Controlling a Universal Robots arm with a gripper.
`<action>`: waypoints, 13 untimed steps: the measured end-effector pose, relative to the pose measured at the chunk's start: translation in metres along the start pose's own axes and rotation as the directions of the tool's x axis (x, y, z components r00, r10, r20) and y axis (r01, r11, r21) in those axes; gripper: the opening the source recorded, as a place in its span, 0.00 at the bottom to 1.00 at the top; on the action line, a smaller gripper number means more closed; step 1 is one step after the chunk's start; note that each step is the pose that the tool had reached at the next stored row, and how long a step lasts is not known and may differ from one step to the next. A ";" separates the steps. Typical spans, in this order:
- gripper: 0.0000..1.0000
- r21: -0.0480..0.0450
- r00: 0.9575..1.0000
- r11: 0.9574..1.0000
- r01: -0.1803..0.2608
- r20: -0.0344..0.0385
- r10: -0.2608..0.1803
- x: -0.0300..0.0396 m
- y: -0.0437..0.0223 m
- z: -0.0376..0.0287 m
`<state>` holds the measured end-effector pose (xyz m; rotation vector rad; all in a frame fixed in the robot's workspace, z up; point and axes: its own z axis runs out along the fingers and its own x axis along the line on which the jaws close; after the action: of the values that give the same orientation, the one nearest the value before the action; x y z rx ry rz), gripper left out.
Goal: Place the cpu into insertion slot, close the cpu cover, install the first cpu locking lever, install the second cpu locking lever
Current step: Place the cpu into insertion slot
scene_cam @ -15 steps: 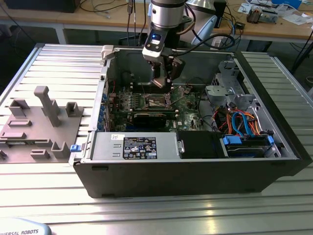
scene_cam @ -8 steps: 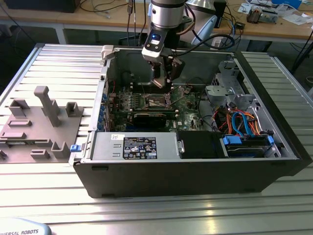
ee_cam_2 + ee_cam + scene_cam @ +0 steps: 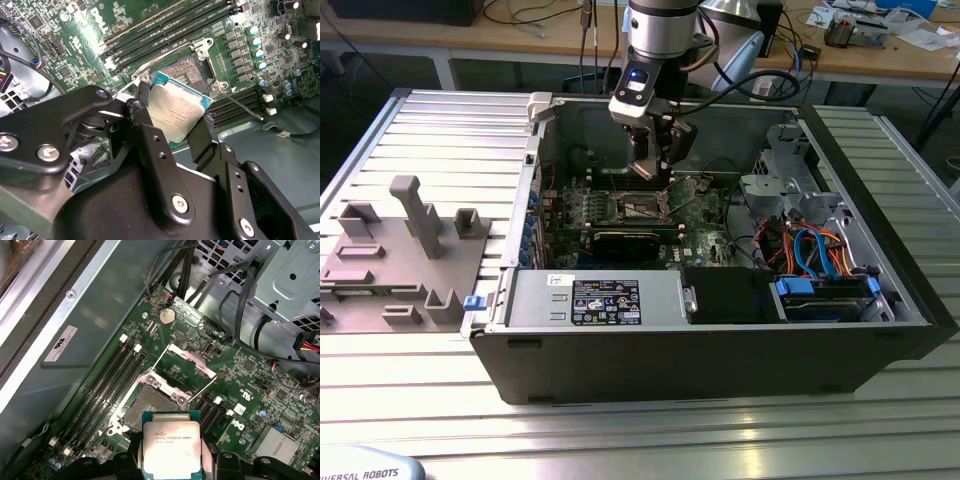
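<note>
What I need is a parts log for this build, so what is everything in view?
cpu: one, silver top, held near the insertion slot, not in it.
insertion slot: one, dark, on the green board.
cpu cover: one, silver, swung open beside the slot.
memory slots: several, black, flanking the slot.
coin battery: one, silver, on the board.
computer case: one, black, open on the ribbed table.
cables: several, blue and orange, at the exterior view's right in the case.
fixture block: one, grey, at the exterior view's left.
gripper: one, black, shut on the cpu.
</note>
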<state>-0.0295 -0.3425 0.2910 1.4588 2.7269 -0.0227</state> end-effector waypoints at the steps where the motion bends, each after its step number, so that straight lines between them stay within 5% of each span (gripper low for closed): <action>1: 0.55 0.000 1.000 1.000 -0.002 0.000 0.002 0.0000 0.0000 0.0000; 13: 0.55 0.003 0.998 0.998 -0.061 0.001 0.061 0.0001 0.0000 0.0016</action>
<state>-0.0295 -0.3425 0.2894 1.5419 2.6812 -0.0251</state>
